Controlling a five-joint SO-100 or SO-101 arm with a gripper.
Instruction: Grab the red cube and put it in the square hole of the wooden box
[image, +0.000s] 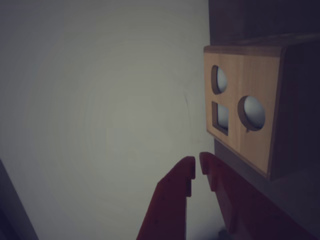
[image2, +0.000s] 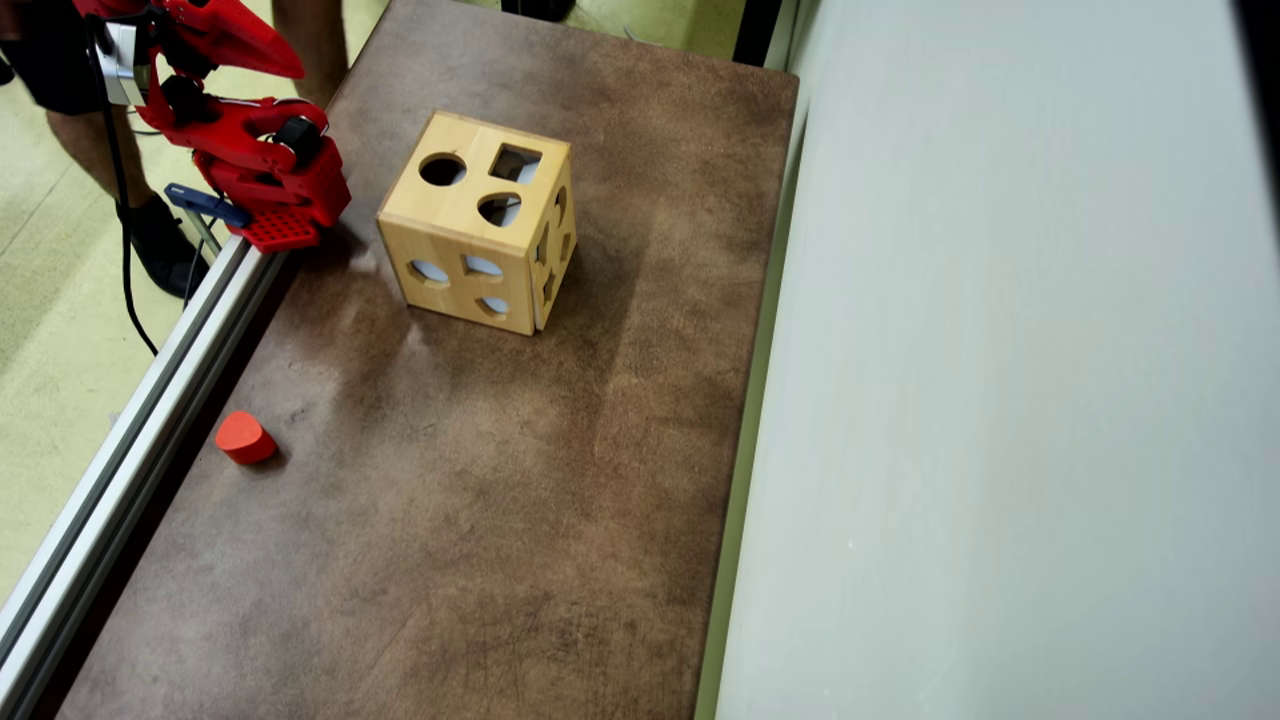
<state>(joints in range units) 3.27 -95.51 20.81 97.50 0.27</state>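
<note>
1. Overhead view: the wooden box (image2: 455, 255) stands flat on the brown surface (image2: 480, 520), turned at a slight slant to the surface's edges. It is a cube, so no side reads as a long axis.
2. The square hole (image2: 515, 163) is cut in the top face and opens straight upward. It shares that face with a round hole (image2: 442, 169) and a rounded teardrop hole (image2: 498, 208).
3. The red arm (image2: 265, 165) is folded at the upper left edge of the surface. The box sits just beside it and clear of it, and the square hole lies on the part of the top face farther from the arm than the round hole.
4. Wrist view: the picture seems to lie on its side. The gripper (image: 197, 166) comes in from the bottom edge with its two red fingers drawn together, only a thin slit between the tips, and nothing held between them.
5. From the gripper, the wooden box (image: 252, 145) lies ahead and to the right of the fingertips, apart from them. The square hole (image: 220, 117) shows on the lit face, above and right of the tips.
6. An orange-red rounded block (image2: 245, 438) rests on the surface near its left rail in the overhead view, well apart from both gripper and box
</note>
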